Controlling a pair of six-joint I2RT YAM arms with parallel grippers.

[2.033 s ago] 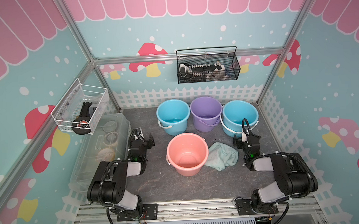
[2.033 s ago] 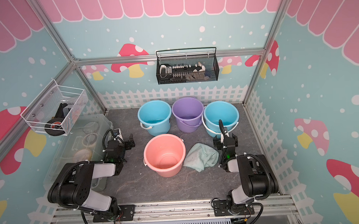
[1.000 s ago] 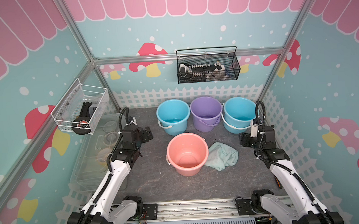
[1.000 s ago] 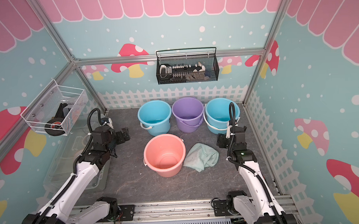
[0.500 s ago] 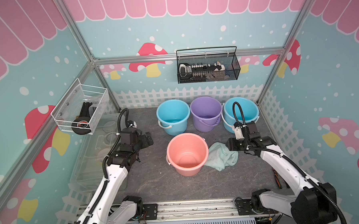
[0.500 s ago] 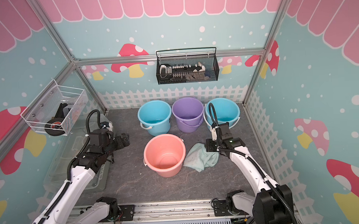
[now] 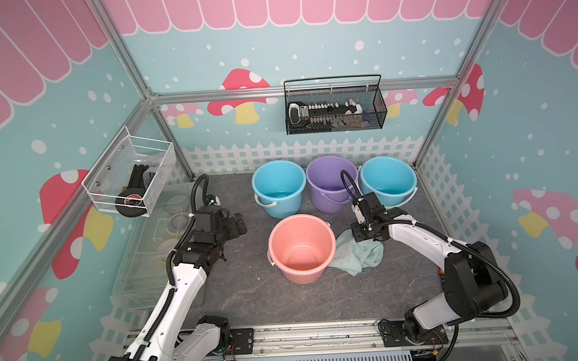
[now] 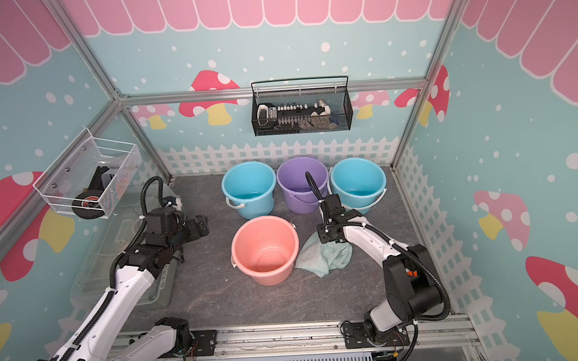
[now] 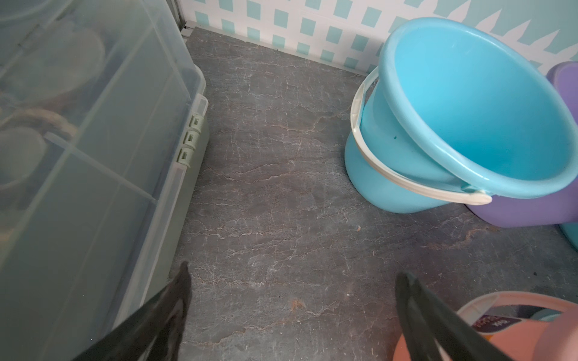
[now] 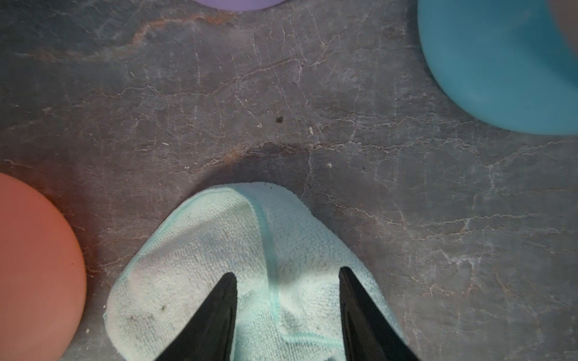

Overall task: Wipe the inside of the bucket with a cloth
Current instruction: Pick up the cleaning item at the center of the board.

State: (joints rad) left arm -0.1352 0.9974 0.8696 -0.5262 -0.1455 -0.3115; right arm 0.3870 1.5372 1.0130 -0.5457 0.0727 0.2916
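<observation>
I have my right tool (image 10: 287,272) parted astride a fold of the cloth (image 10: 250,237) just beside the pink bucket (image 7: 301,273), my left tool (image 9: 293,269) wide open and empty; a shallow pinch could slip off the plush.

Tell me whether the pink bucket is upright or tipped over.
Upright: the pink bucket stands on its base, mouth facing up, bare bottom visible inside.

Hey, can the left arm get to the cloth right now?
Probably not directly: the pink bucket stands between the left gripper and the cloth, which lies under the right gripper.
</observation>
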